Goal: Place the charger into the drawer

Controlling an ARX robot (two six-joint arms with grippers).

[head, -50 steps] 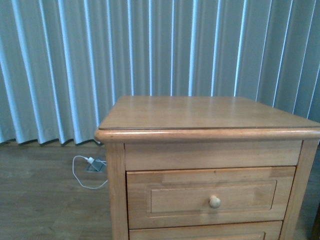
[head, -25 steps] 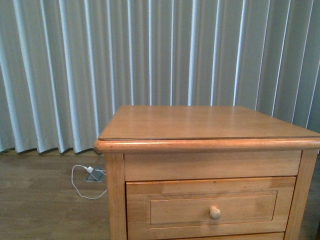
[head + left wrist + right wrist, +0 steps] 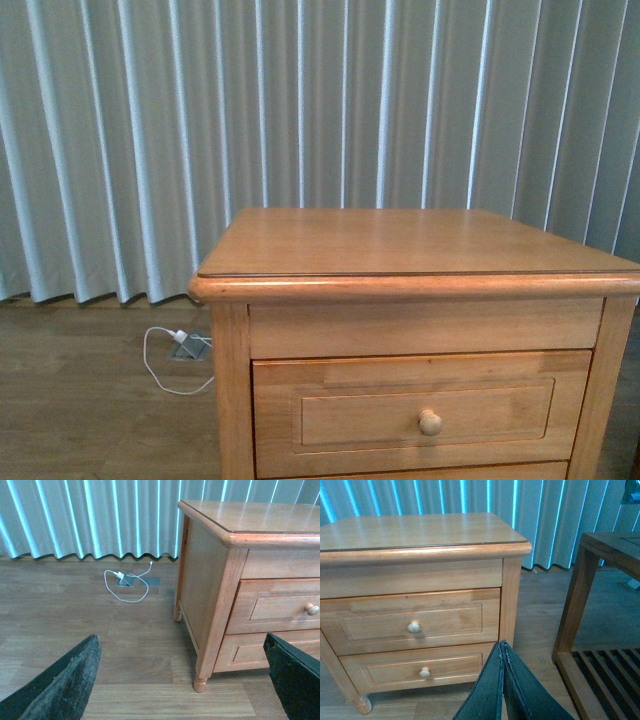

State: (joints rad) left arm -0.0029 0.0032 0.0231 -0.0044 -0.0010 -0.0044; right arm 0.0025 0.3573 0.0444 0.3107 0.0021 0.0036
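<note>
The drawer (image 3: 425,412) is closed, so opening it comes first: the right gripper (image 3: 502,672), fingers pressed together, should part them and square up on the round knob (image 3: 413,627). The left gripper (image 3: 185,680) hangs spread wide. The charger is in view (a white plug (image 3: 121,574) and cable on the floor left of the nightstand). Since a second ago the front camera has tipped upward, dropping the nightstand (image 3: 400,245) lower in frame.

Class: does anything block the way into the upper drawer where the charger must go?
Only the drawer itself: it is shut, with its front closed into the nightstand. Nothing stands before its knob. The charger is in view.
</note>
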